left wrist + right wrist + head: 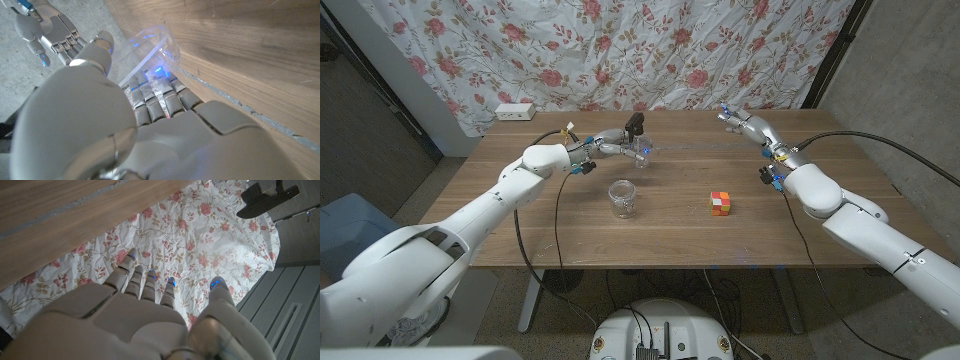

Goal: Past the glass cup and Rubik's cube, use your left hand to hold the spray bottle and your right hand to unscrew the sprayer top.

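Observation:
The clear spray bottle (642, 151) with its black sprayer top (636, 124) is held up above the far middle of the wooden table (670, 235). My left hand (612, 142) grips the bottle's body from its left side. In the left wrist view my fingers (157, 97) wrap the clear bottle (152, 45). My right hand (741, 121) hovers over the far right of the table, well apart from the bottle, fingers apart and holding nothing; its fingers (145, 282) reach toward the curtain. The glass cup (622, 198) and the Rubik's cube (720, 203) stand nearer me.
A floral curtain (640, 50) hangs behind the table. A white power strip (515, 111) lies at the far left corner. Cables (558, 200) run across the table to both arms. A blue seat (350, 222) stands off the table's left side.

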